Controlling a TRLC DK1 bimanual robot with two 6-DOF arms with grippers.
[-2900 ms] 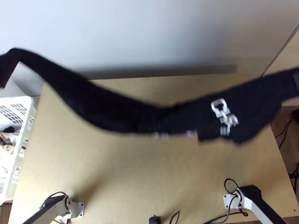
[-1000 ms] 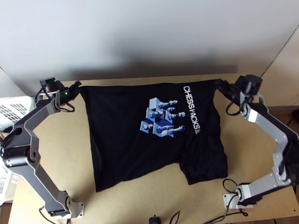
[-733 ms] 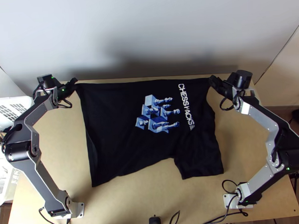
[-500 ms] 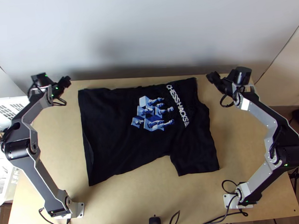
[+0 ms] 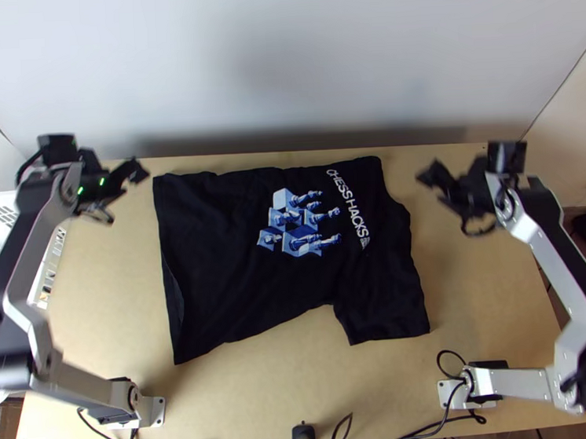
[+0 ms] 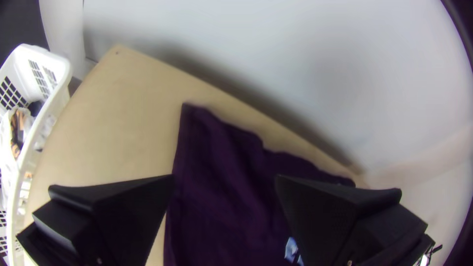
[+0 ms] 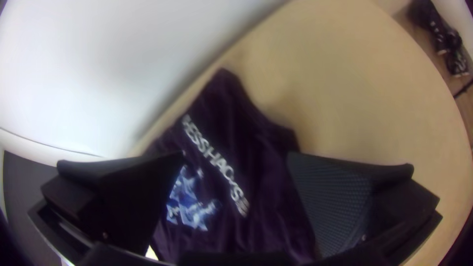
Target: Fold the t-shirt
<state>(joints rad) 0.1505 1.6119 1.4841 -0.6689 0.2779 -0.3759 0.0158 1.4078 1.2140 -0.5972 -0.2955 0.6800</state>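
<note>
Bright diffuse light, soft shadows on pale wall [image 5: 285,70], wrist views dark-cornered, edges bent

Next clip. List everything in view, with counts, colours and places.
T-shirt: one, black, spread on the table
Lettering: one line, white, on the T-shirt
Picture: one, blue and white, beside the lettering
Table: one, light wood, under the T-shirt
Panel: one, white, beyond the table
Basket: one, white, past the table's left edge
Cables: several, black, near edge
Left arm: one, silver and black, left side
Right arm: one, silver and black, right side
Grippers: two, black, open, one per arm
</note>
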